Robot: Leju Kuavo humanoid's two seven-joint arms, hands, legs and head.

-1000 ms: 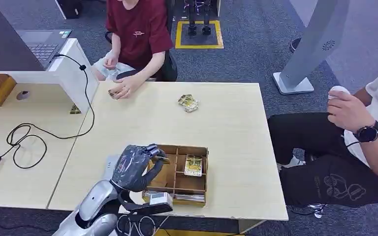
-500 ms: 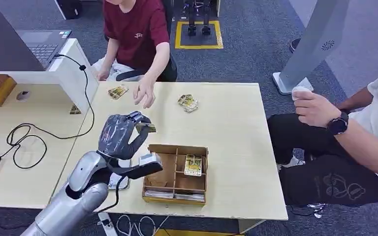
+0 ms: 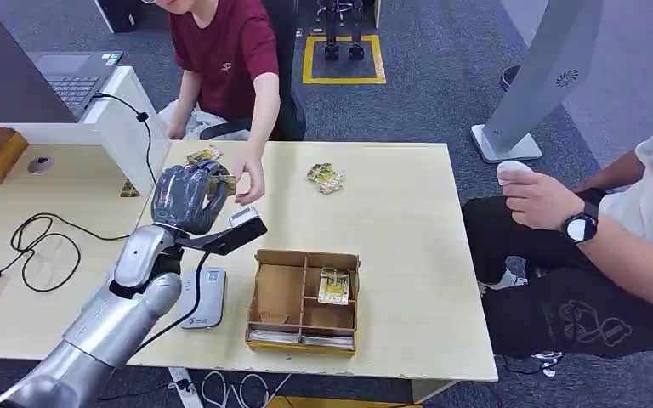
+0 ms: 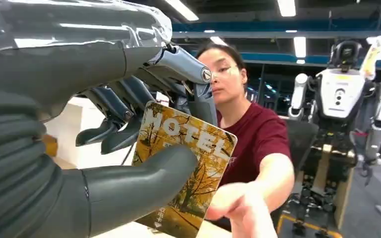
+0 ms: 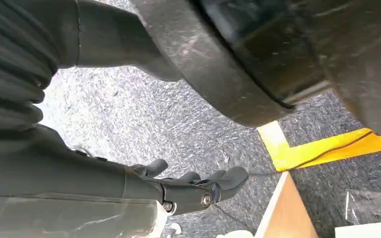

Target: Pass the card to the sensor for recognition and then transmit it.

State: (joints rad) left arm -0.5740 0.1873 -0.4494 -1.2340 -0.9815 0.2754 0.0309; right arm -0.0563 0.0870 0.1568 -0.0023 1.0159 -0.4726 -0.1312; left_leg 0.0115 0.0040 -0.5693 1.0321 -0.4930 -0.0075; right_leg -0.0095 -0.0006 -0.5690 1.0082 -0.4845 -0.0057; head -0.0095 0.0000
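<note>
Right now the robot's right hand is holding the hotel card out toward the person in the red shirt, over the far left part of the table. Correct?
Not quite: the left hand holds the hotel card, pinched under its thumb, as the left wrist view shows. The right hand hangs over the floor, holding nothing. The rest stands: the card is held out toward the person in the red shirt.

So my left arm (image 3: 119,310) is brushed silver metal, rounded segments, with a thin black cable (image 3: 189,308) running alongside. My left hand (image 3: 185,197) is dark grey under a clear plastic wrap, thick matte grey thumb (image 4: 134,181), ribbed grey wrist cover (image 4: 10,163), small silver screws on the darker fingers (image 4: 129,91). My right hand (image 5: 178,191) looks much the same.
</note>
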